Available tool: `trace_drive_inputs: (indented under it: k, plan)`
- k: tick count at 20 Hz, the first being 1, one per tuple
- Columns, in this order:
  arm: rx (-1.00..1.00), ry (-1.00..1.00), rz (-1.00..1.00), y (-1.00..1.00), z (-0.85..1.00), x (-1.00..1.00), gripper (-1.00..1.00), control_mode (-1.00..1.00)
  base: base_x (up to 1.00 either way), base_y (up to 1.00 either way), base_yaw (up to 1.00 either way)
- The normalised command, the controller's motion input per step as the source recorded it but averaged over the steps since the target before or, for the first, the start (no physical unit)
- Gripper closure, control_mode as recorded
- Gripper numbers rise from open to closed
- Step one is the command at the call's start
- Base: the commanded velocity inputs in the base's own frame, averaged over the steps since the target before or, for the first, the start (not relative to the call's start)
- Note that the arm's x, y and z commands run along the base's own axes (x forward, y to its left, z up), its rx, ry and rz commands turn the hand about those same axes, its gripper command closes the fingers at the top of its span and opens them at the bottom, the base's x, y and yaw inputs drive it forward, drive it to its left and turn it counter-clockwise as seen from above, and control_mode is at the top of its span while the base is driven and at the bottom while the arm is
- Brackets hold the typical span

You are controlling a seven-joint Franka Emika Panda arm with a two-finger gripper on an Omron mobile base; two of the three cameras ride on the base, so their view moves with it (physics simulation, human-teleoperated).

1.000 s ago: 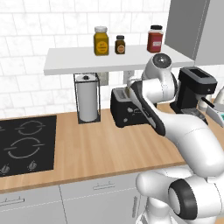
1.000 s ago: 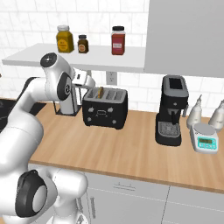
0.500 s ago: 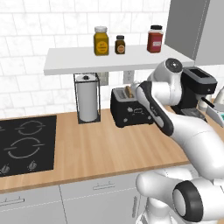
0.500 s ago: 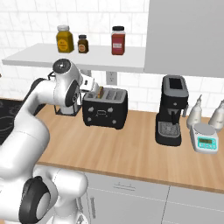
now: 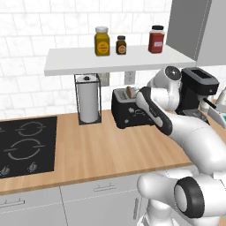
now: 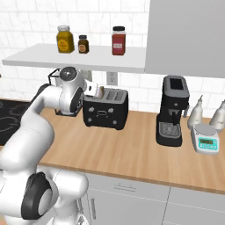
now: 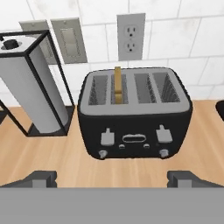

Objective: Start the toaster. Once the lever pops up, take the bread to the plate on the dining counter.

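The fingers point(image 7: 112, 177) stand spread as wide as they go, with nothing between them and nothing touched. Just ahead of them and centred on the gap sits the toaster point(image 7: 134, 114) on the wooden counter point(image 7: 65, 159), its front levers and knobs facing them. The bread point(image 7: 117, 84) stands upright in a slot on the left half of the toaster, almost straight ahead of the middle of the gap. Further off on the left side stands a paper towel roll point(image 7: 31, 89) in a black wire frame, apart from the toaster.
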Motion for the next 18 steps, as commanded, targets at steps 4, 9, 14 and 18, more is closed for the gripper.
trace_drive_inputs:
  k: [4,9,14,18]
  plan:
    - [0.0,0.0,0.0,0.0,-0.21,0.43,-1.0,-1.0,0.0,0.0,0.0]
    - [0.0,0.02,0.0,0.0,-0.15,0.52,-1.0,-1.0,0.0,0.0,0.0]
    - [0.0,0.03,0.0,0.0,-0.14,0.55,-1.0,-1.0,0.0,0.0,0.0]
    - [0.0,0.05,-0.01,0.0,-0.23,0.47,-1.0,-1.0,0.0,0.0,0.0]
